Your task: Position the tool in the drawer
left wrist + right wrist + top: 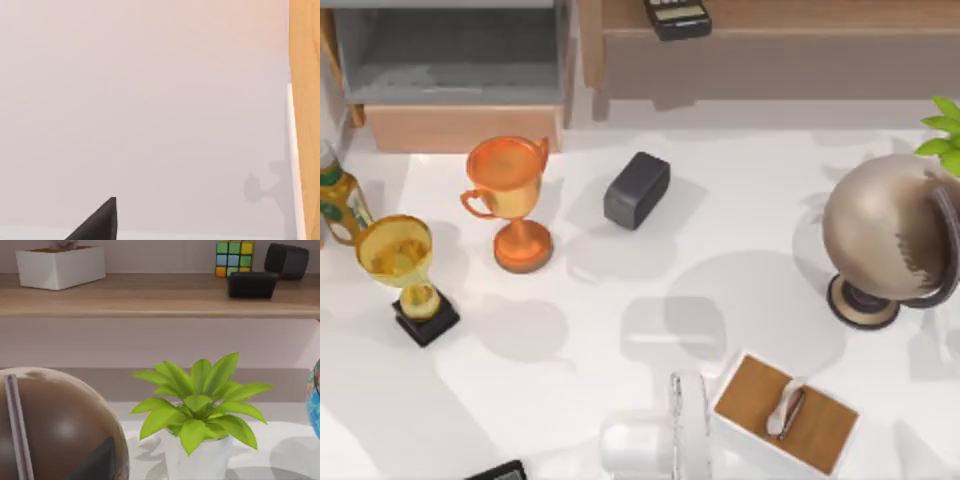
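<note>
A dark tip of the left claw (97, 225) hangs over bare white table (140, 110). How wide it stands, and whether it has hold of anything, cannot be told. Ahead of it and off to one side rises a tan wood panel (305, 100) with a trophy-shaped shadow on the table beside it. Seen from above, a slim black thing (495, 470), apparently the stapler, lies at the table's near edge, cut off by the frame. The drawer (460, 128) stands open well beyond it at the far left, grey inside behind its tan front. Between the two stand an orange trophy (510, 200), a yellow trophy (405, 270) on a black base and a bottle (340, 200). A dark grey block (637, 190) sits just past the orange trophy. A wood-topped box (785, 415) lies at the near right. The right claw (95, 465) is just as unreadable. It hangs close against a brown globe (55, 425), with a potted plant (200, 405) just beyond and a long shelf (150, 295) carrying a colour cube (234, 257) and a black keypad device (252, 284) farther off.
</note>
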You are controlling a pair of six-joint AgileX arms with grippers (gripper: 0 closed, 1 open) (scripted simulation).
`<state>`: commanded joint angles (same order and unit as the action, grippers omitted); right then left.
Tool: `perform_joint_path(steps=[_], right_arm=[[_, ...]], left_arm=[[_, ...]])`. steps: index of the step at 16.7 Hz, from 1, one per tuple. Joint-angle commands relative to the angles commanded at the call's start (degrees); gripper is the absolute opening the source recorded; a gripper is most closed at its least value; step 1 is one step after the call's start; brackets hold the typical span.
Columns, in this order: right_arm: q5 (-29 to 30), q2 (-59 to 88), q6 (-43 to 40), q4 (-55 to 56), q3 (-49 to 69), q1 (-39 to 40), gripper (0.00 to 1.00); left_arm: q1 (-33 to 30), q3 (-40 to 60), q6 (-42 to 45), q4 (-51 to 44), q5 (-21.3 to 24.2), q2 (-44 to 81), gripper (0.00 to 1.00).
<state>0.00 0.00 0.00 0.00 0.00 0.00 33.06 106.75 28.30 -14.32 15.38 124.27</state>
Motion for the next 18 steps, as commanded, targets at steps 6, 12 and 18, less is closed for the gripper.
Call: perform_joint_path(steps=[6,12,18], right_arm=[[0.0,0.0,0.0,0.0,0.0,0.0,1.0],[0.0,0.0,0.0,0.0,0.0,0.0,1.0],[0.0,0.0,0.0,0.0,0.0,0.0,1.0]], left_arm=[[9.64,-16.22,9.77,41.31,8.23,-5.44,1.0],[16.35,-36.55,24.51,72.78,14.91,-8.94,1.0],[18.73,-57.87,41.01,91.99,19.81,-10.72,1.0]])
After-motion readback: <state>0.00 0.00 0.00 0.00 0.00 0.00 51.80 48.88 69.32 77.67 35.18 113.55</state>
